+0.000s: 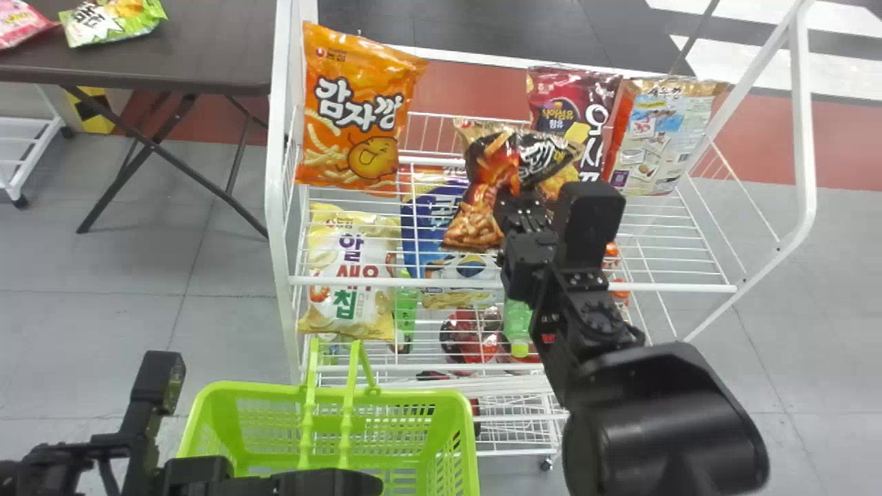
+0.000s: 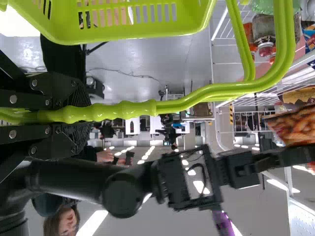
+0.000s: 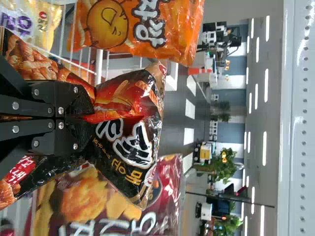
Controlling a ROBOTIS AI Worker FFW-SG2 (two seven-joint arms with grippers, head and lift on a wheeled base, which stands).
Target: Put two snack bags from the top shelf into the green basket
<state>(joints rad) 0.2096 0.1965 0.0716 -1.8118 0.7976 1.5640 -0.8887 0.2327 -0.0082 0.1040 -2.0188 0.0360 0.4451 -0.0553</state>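
Snack bag sits pinched in right gripper, left gripper clamped around basket handle.

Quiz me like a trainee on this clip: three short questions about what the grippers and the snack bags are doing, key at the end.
1. True or false: the right gripper is empty.
2. Choose one. The left gripper is closed on:
a) a snack bag
b) the green basket's handle
c) a bottle
3. Short answer: in the head view, which color of bag stands farthest left on the top shelf?

Key:
1. False; it pinches a dark snack bag.
2. b
3. Orange bag
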